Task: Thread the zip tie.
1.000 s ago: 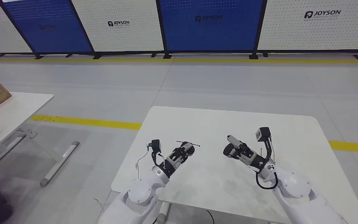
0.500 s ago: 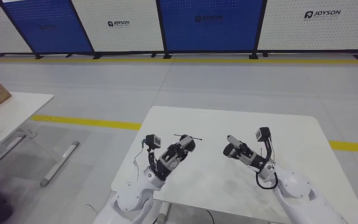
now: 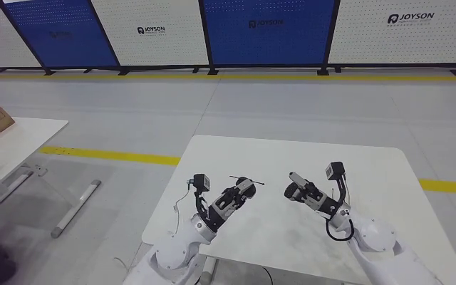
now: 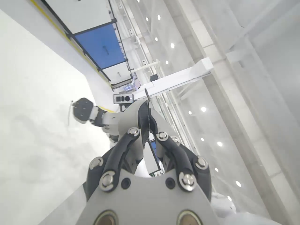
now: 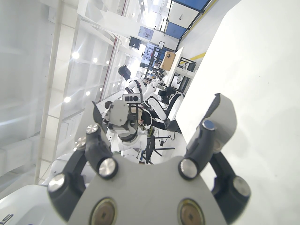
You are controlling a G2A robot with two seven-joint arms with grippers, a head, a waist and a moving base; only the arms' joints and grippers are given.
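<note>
A thin black zip tie [image 3: 248,181] is pinched in my left gripper [image 3: 242,189], which hovers over the front left part of the white table [image 3: 356,164]. In the left wrist view the left gripper [image 4: 146,118] is shut on the zip tie [image 4: 146,95], whose tip sticks out past the fingertips. My right gripper [image 3: 293,184] hangs a short way to the right, facing the left one. In its own view the right gripper [image 5: 157,111] is open with nothing between its fingers, and the left gripper [image 5: 119,115] shows beyond it.
The table's front left corner [image 3: 146,235] lies just beside the left arm. A second white table [image 3: 28,135] stands off to the left across the floor. Blue and white panels [image 3: 271,32] line the back.
The left arm has shifted right and slightly away from me, carrying the zip tie closer to the right gripper. The right arm has not moved.
</note>
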